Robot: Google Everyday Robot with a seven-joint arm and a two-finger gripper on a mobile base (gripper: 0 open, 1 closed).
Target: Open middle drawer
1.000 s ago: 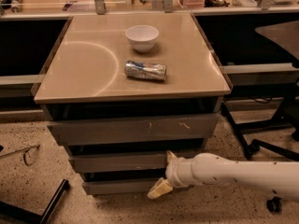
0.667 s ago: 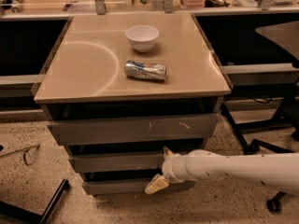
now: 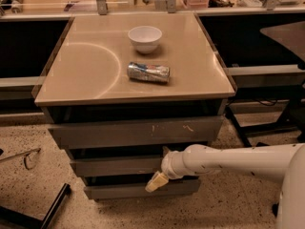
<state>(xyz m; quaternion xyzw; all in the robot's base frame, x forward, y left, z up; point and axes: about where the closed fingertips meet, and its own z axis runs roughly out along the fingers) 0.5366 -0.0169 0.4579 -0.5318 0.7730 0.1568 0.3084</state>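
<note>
Obs., left to right.

Left: a black bar (image 3: 53, 205) lies on the speckled floor, well apart from the cabinet.

Centre: a drawer cabinet under a tan top (image 3: 86, 75), with three grey fronts stacked.
- The middle drawer (image 3: 114, 166) sits between the scratched top front (image 3: 133, 133) and the bottom front (image 3: 128, 191). Its face is plain, with no handle.
- It looks shut or nearly so (the dark band above it may be only shadow). Contents hidden.

Judgement on handling:
- A stiff box on runners, not fragile, probably moderately heavy.
- The smooth face gives no purchase, so the place to take hold is the upper lip of the front, hooked from the gap and drawn toward the near side.

On the top:
- A white bowl (image 3: 145, 37) at the far side, nothing visible in it.
- Nearer, a dented can (image 3: 148, 72) on its side, apart from the bowl.

Right of centre: the gripper (image 3: 156, 181) sits low at the right end of the middle drawer, just over the bottom front. It is open. The white arm (image 3: 228, 159) runs off right.
</note>
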